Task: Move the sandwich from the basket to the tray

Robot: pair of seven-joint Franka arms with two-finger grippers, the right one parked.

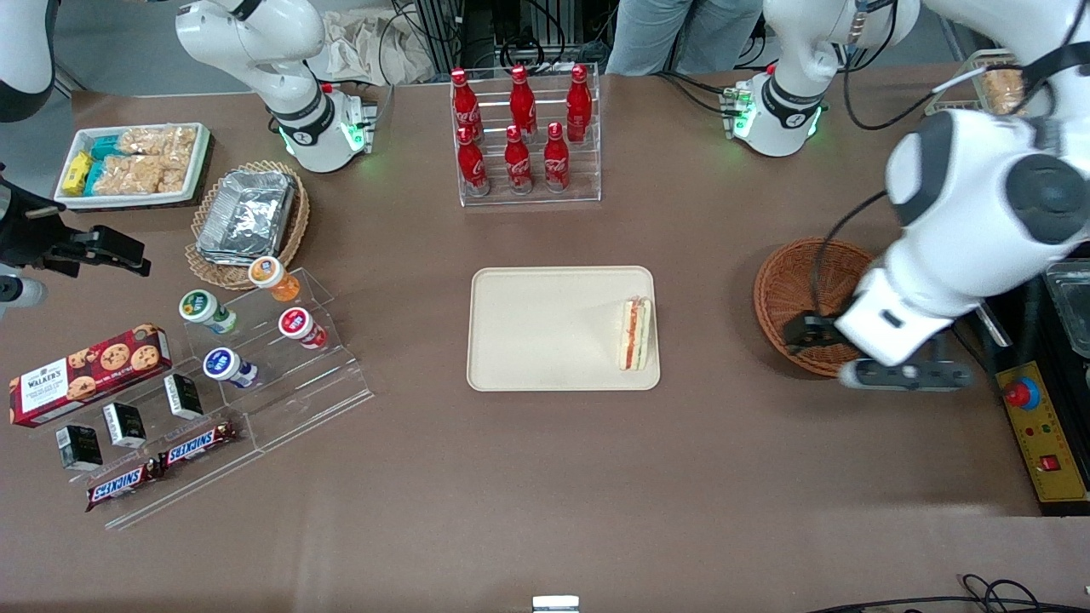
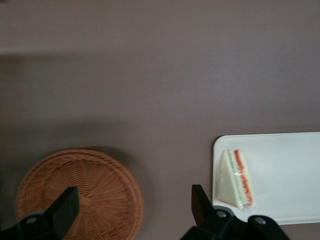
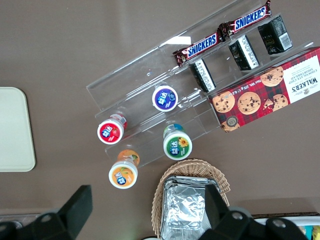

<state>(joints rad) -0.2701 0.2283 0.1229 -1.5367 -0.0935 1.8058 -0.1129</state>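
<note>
The sandwich (image 1: 635,334) lies on the cream tray (image 1: 528,332), at the tray's edge toward the working arm's end of the table; its red and green filling shows. It also shows in the left wrist view (image 2: 237,178), on the tray (image 2: 285,170). The reddish-brown wicker basket (image 1: 792,285) stands beside the tray and holds nothing (image 2: 95,190). My left gripper (image 1: 809,330) hangs above the basket's rim nearest the front camera. It is open and empty (image 2: 132,207), with one finger (image 2: 65,205) over the basket and the other finger (image 2: 200,205) over bare table beside the tray.
A clear rack of red cola bottles (image 1: 524,136) stands farther from the front camera than the tray. Toward the parked arm's end are a tan basket with a foil container (image 1: 247,217), a white snack tray (image 1: 132,162) and an acrylic stand (image 1: 255,340). A yellow control box (image 1: 1035,426) lies beside the basket.
</note>
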